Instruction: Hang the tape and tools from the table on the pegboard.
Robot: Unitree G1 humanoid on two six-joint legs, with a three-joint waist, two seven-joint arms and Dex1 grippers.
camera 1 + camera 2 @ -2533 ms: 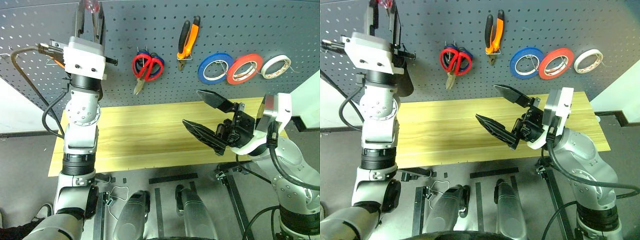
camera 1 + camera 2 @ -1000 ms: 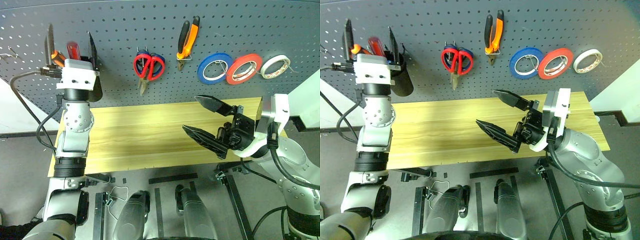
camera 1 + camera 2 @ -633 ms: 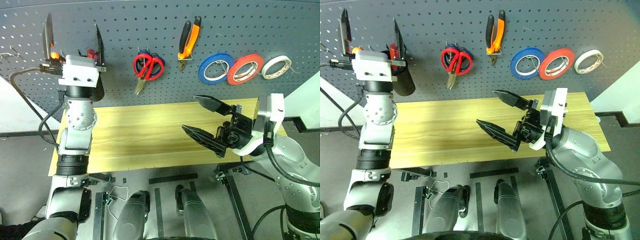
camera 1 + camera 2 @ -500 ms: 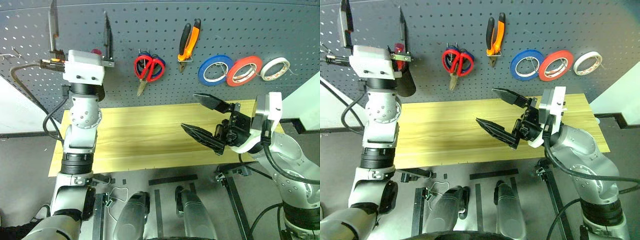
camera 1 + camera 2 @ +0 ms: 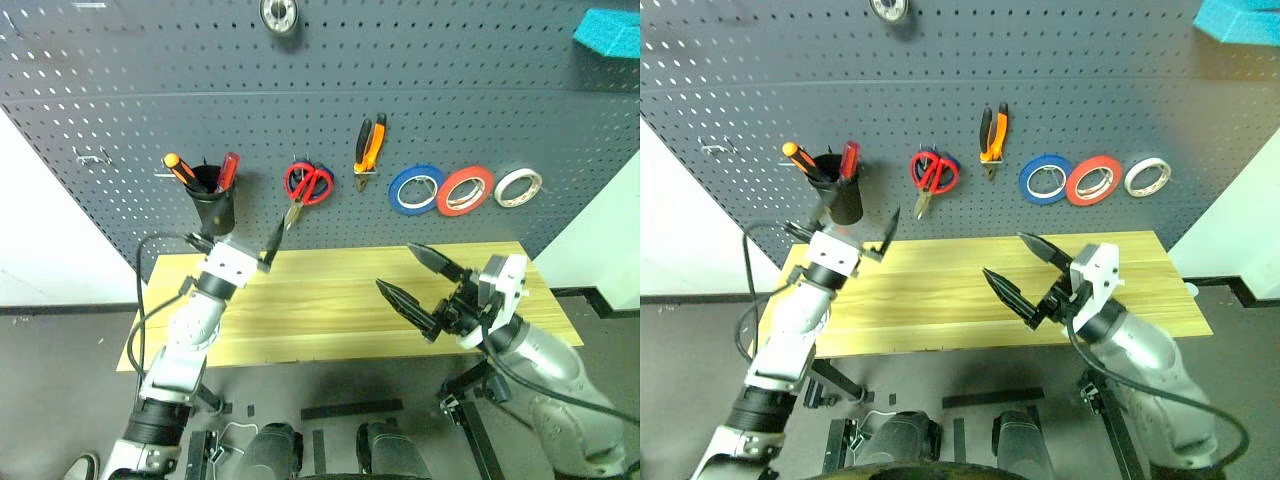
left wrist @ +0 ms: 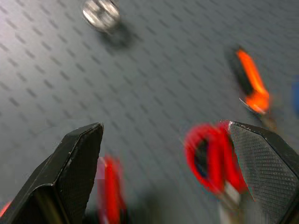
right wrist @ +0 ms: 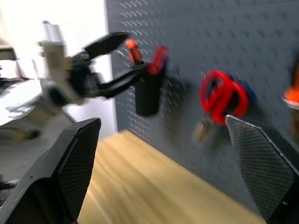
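Left eye view: red tape (image 5: 464,190) up on the pegboard (image 5: 420,90) between blue roll (image 5: 412,189) and white roll (image 5: 518,187), red-handled scissors (image 5: 305,188) and pliers (image 5: 367,149) hooked alongside, red-handled screwdriver (image 5: 227,172) standing in the black cup (image 5: 214,208). Left gripper (image 5: 240,240) high over the table (image 5: 320,300), fingers spread wide, holding nothing. Right gripper (image 5: 415,285) likewise gaping and empty.

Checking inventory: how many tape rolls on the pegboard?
3, in a row right of the pliers: blue roll, red tape, white roll at the right end.
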